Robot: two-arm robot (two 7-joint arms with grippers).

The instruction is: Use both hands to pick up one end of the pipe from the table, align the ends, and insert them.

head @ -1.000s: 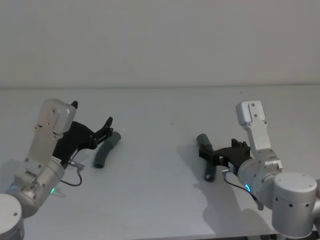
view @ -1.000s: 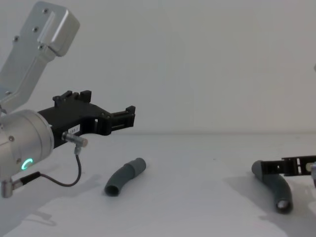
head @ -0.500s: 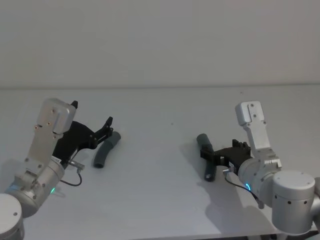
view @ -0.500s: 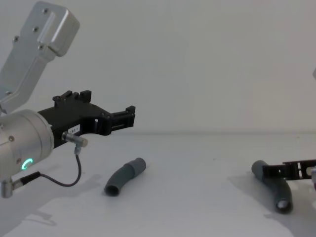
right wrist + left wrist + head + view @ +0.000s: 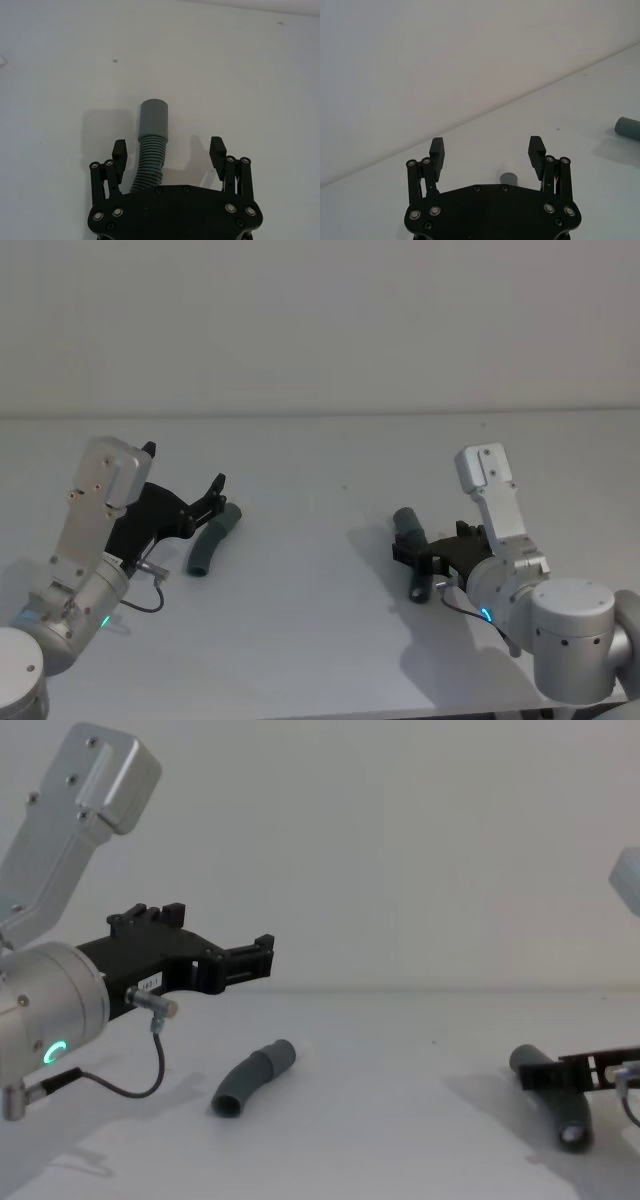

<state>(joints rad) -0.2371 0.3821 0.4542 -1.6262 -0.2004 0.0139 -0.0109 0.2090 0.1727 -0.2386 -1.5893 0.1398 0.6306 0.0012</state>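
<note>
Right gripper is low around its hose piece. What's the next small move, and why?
Probably shut the right gripper on the right hose piece: its open jaws straddle the ribbed section, low at the table. The left gripper hovers open near the other piece.

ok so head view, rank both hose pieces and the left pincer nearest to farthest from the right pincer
1. right hose piece, straddled by the open right pincer
2. left hose piece, over on the left side
3. left pincer, beyond it, far left
</note>
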